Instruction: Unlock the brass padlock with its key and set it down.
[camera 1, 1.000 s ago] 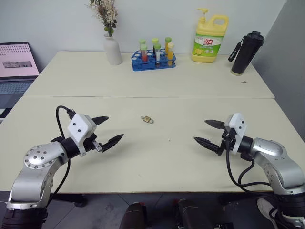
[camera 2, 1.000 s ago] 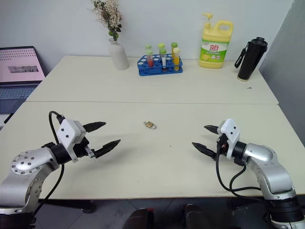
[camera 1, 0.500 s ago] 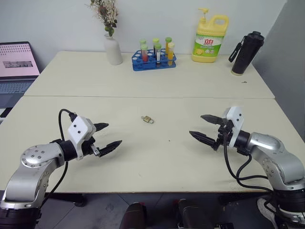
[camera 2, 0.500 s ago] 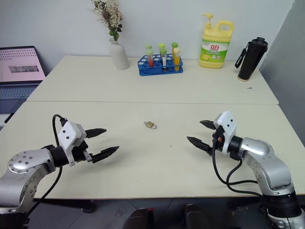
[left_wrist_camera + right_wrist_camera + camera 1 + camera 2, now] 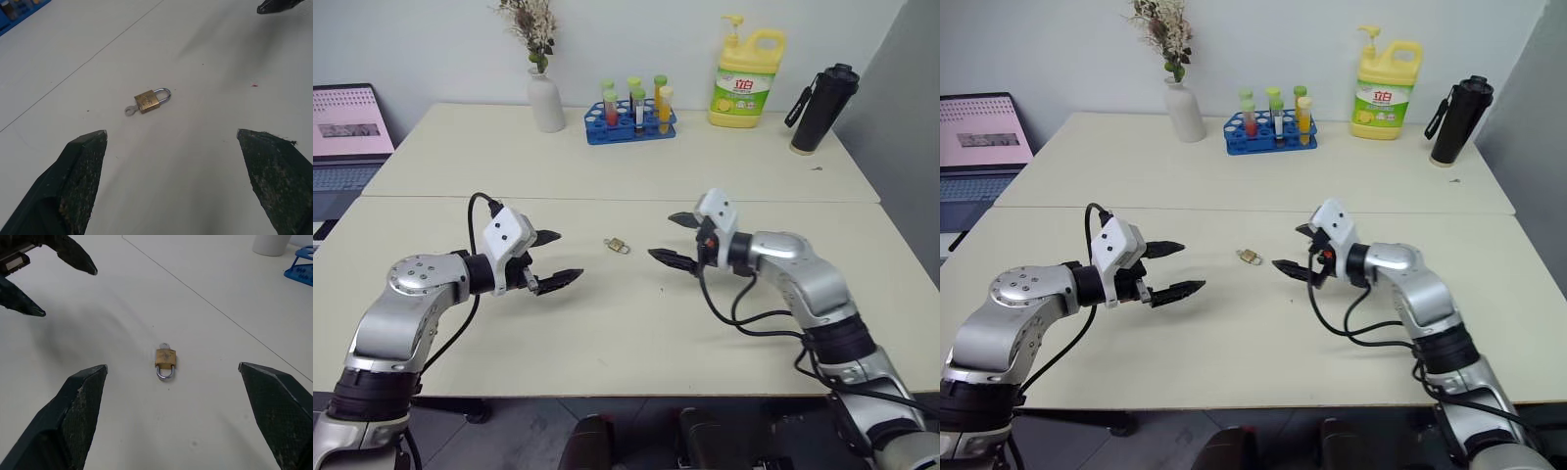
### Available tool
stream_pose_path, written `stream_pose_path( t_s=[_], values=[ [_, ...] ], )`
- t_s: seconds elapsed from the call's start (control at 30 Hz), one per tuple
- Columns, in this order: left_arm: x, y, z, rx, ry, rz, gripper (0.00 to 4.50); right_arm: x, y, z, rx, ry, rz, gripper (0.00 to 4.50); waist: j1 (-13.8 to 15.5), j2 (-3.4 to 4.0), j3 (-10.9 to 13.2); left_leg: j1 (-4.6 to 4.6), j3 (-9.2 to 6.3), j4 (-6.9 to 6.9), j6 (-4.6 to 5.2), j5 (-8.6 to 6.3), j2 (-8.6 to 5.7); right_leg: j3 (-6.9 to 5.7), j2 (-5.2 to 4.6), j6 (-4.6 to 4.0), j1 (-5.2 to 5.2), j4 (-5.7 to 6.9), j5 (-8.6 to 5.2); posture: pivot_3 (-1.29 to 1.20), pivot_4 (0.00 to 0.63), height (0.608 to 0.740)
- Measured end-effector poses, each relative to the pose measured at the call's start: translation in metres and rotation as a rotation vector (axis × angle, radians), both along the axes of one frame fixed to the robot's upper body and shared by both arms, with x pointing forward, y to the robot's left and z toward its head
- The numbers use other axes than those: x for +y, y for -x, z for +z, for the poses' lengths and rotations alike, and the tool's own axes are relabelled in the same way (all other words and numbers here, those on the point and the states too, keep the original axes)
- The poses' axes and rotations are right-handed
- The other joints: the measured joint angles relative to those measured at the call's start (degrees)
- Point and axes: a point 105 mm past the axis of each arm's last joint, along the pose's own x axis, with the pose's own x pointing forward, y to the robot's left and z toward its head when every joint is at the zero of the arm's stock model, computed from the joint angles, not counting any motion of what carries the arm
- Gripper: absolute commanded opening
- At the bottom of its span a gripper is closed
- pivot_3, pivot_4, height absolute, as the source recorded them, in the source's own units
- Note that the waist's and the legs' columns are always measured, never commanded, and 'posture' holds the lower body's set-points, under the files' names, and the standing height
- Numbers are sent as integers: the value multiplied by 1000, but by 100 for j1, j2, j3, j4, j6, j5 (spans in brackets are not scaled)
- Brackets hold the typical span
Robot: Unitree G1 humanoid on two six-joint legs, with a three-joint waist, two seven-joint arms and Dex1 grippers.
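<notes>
On the table (image 5: 607, 323), one brass padlock (image 5: 617, 245) lies between two grippers.

Two cream tables (image 5: 607, 162) pushed edge to edge. Along the far side: white vase (image 5: 545, 102) with dried flowers (image 5: 529, 27), then blue rack (image 5: 628, 123) of coloured-capped tubes (image 5: 636, 98), then yellow dish-soap jug (image 5: 745, 78) with pump top, then black bottle (image 5: 816, 110) at far right, upright. Open laptop (image 5: 347, 137) off the left edge, pink on screen. Pale wall (image 5: 431, 44) behind.
</notes>
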Motion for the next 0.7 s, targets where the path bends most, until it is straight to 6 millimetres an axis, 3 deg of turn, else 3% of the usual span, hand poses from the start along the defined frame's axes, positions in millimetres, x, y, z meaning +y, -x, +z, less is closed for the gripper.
stream_pose_path(
  t_s=[0.17, 0.4, 0.7],
  values=[
    [-5, -2, -4, 22, -6, -25, 4434, 31, -20, -26, 36, 37, -9, 4500, -24, 1, 1, -1, 1, -3, 0, 0, 7, 0, -3, -3, -8, 4, 2, 0, 150, 740],
    [-2, 3, -10, 51, -10, -33, 4434, 64, -36, -37, 12, 58, -1, 4500, -26, 1, 1, 1, 1, -2, 0, 0, 7, 0, -6, -4, -8, 6, 2, 0, 150, 740],
    [4, 7, -16, 71, -25, -19, 4434, 76, -49, -61, 40, 111, -79, 4500, -29, 2, 1, 1, -1, -3, -1, 1, 5, 1, -12, -5, -6, 7, 2, 0, 150, 740]
  ],
)
